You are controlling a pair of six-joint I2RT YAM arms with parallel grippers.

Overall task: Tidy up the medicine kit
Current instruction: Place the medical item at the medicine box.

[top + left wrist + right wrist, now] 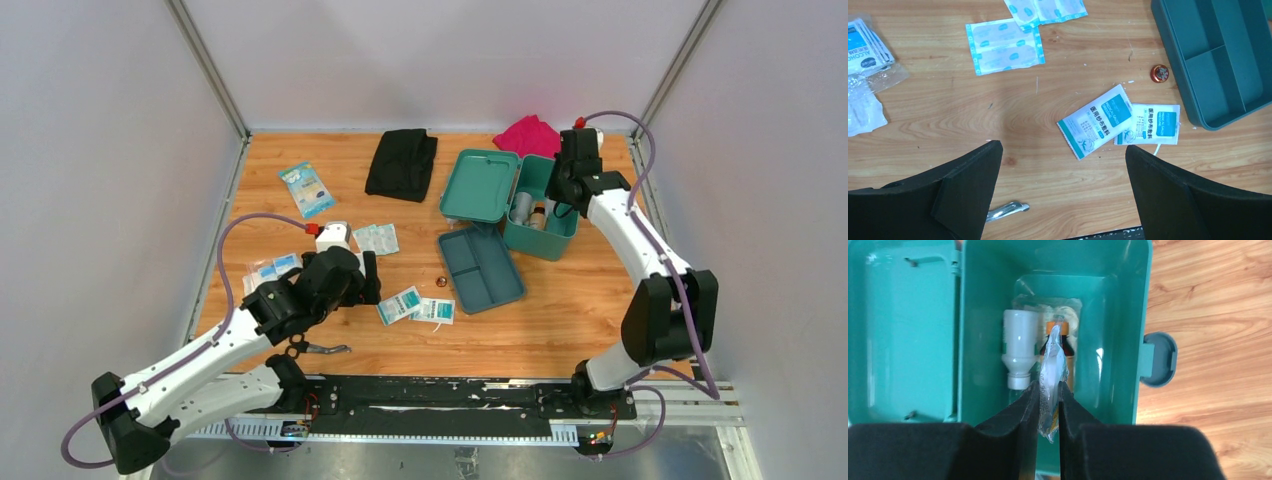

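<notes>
Over the far-right kit [1118,270], right jaws clamp a limp packet [1052,371] by its edge; left jaws stand wide apart. Kit looks stiff, light: grip its rim.

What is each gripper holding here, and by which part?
Right gripper pinches a clear crinkled plastic packet near one end, above the open teal-green plastic box. Left gripper is open, holding nothing.
</notes>
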